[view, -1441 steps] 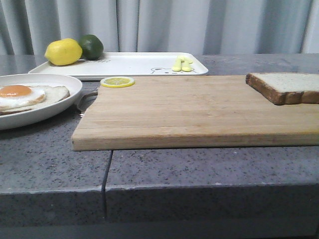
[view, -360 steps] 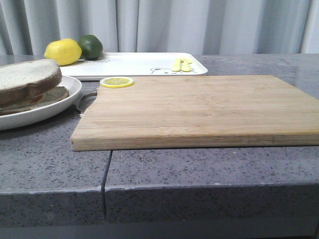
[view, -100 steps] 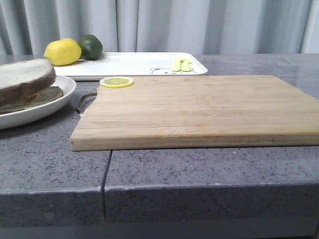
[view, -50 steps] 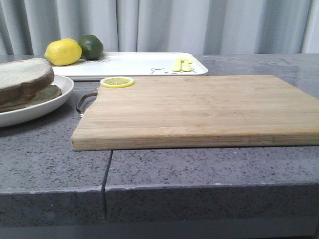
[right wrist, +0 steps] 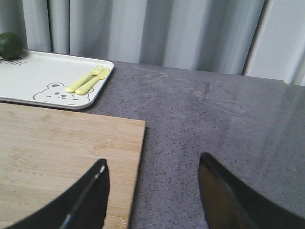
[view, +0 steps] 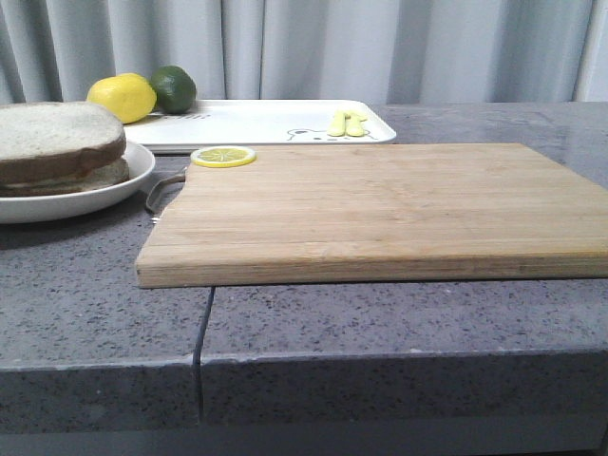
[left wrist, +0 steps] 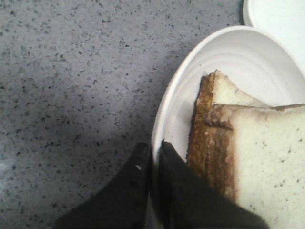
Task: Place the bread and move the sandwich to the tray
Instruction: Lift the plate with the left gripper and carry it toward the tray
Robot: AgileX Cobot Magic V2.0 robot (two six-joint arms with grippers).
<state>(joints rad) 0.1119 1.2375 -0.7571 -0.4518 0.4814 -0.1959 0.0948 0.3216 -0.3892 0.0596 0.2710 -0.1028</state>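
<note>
Here the left gripper [left wrist: 151, 160] pinches the plate [left wrist: 228, 52] rim; the right gripper [right wrist: 152, 183] gapes empty.

Wooden cutting board [view: 380, 204]: large, pale, rectangular, lying flat on a grey speckled stone countertop [view: 399, 328], with a small metal handle [view: 161, 192] at its left end. Lemon slice [view: 223, 156]: round, yellow, resting on the board's far left corner. Whole lemon [view: 122, 98]: yellow, at the far left, touching a dark green lime [view: 173, 88] just to its right. Small utensils [right wrist: 88, 79]: a pale yellow fork and a second piece, lying side by side next to a line-drawn bear. Backdrop: grey-white pleated curtain [view: 380, 47] behind the countertop.
</note>
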